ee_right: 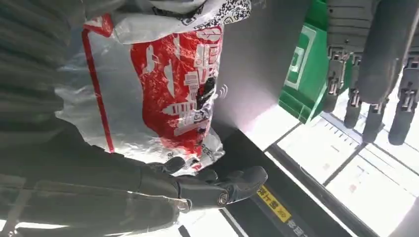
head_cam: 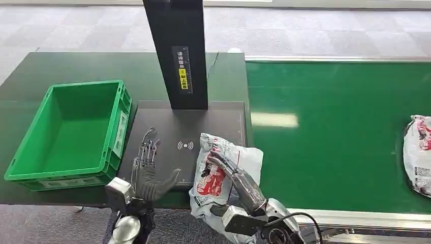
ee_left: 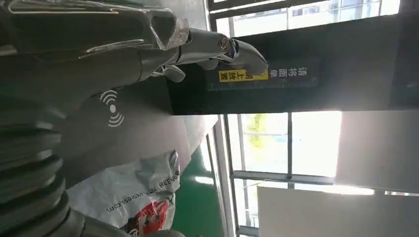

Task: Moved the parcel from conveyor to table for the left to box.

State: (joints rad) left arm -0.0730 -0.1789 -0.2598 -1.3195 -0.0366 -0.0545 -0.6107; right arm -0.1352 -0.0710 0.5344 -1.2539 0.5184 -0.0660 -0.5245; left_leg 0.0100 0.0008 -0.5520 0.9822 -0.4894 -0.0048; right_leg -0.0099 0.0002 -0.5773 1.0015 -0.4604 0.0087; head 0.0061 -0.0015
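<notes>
Head view shows the right hand [head_cam: 239, 178] lying open against the parcel [head_cam: 223, 173] at lower centre, on the desk's [head_cam: 30, 81] scanner pad [head_cam: 173, 127], within reach of the spread, empty left hand [head_cam: 147, 173].

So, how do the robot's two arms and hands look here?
The left hand has dark grey fingers with bare metal linkages, on a silver wrist block. The right hand has the same dark fingers; a black cable loops by its silver forearm. In both wrist views each hand shows a grey ribbed cover and a thick grey thumb.
</notes>
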